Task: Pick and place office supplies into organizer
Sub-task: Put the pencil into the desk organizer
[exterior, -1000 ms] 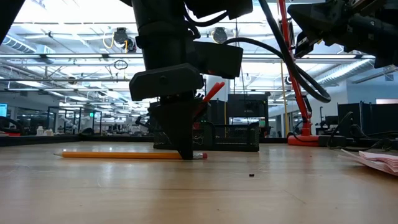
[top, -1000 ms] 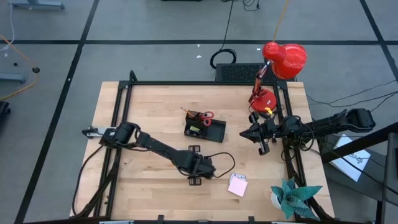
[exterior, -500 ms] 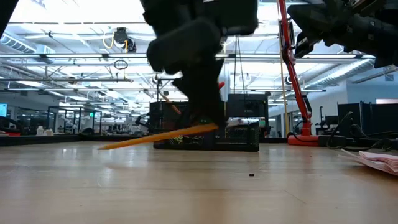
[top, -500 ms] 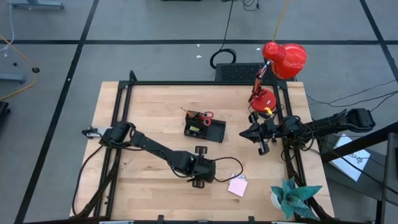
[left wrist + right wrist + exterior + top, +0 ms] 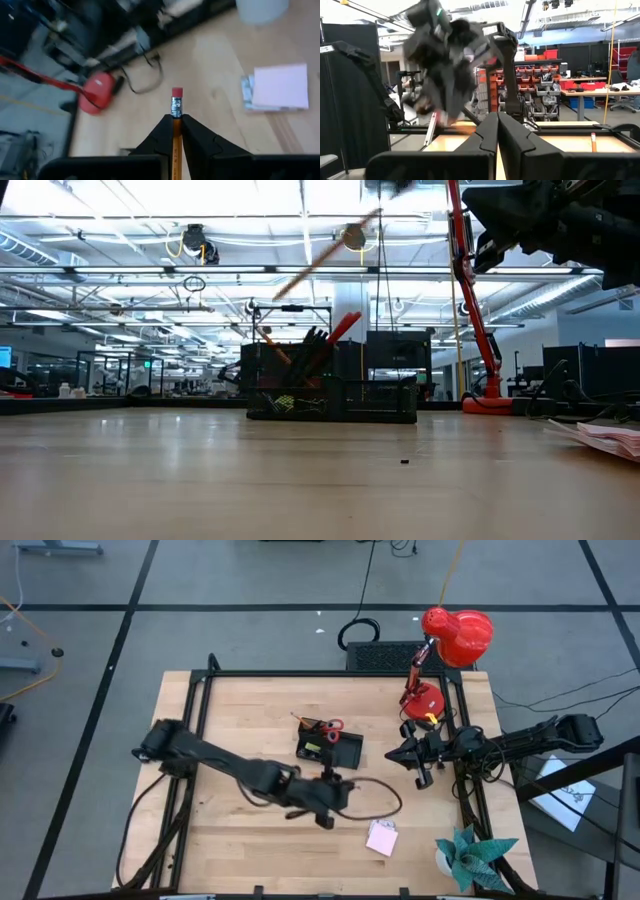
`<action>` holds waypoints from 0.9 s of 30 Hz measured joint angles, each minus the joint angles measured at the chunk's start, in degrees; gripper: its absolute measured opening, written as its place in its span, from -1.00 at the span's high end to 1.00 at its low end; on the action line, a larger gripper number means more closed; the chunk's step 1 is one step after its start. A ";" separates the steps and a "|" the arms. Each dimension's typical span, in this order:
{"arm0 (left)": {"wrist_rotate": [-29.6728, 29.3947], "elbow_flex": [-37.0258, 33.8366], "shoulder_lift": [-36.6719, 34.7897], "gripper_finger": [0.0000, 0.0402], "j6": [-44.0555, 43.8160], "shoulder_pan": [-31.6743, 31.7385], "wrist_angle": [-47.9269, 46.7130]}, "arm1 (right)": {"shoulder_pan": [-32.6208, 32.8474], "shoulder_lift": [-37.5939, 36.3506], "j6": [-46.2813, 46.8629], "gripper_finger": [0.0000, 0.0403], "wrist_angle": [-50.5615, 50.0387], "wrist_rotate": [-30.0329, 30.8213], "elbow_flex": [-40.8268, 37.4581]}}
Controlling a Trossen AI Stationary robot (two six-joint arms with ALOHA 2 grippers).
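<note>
Gripping an orange pencil (image 5: 175,131) between its closed fingers, the left gripper (image 5: 174,122) is what we are logging first — the eraser end is poking out past the fingertips, the rest of the shaft running down between them. In the low view the pencil (image 5: 325,252) is slanting high above the table, well clear of the wood. From above, we are placing the left gripper (image 5: 327,787) over the middle of the table, on the near side of the organizer (image 5: 329,746) and apart from it. The organizer is already holding red-handled scissors (image 5: 333,726) and some upright items. A pink sticky-note pad (image 5: 382,837) is lying flat on the table near the front edge, untouched.

We are judging the step as transport — pencil picked up, not yet delivered. The next move is calling for carrying it over the taller section, turning it closer to upright, and lowering before letting go.

The right gripper (image 5: 421,762) is waiting at the table's right side, fingers pressed together on nothing.
</note>
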 joint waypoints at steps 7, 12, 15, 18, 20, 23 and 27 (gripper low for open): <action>7.12 -1.88 -9.65 0.83 8.61 2.72 4.06 | 0.00 -0.02 -0.02 0.98 -0.02 0.00 -0.02; 17.21 -11.52 -17.52 0.83 12.25 7.41 13.62 | 0.00 -0.02 -0.01 0.98 -0.29 -0.02 -0.02; 24.21 -20.66 -22.26 0.83 11.55 11.53 25.25 | 0.00 -0.02 -0.02 0.98 -0.51 -0.02 -0.02; 27.03 -29.86 -25.03 0.83 9.36 15.87 35.51 | 0.00 -0.04 -0.02 0.98 -0.52 -0.02 -0.02; 27.39 -34.99 -25.78 0.83 8.23 18.72 38.74 | 0.00 -0.05 -0.02 0.98 -0.51 -0.02 -0.02; 29.57 -39.68 -25.71 0.83 6.55 22.81 43.41 | 0.00 -0.04 -0.03 0.98 -0.79 -0.02 -0.02; 33.37 -42.20 -25.21 0.83 5.46 26.90 46.29 | -0.03 -0.04 -0.34 0.98 -0.77 0.14 -0.01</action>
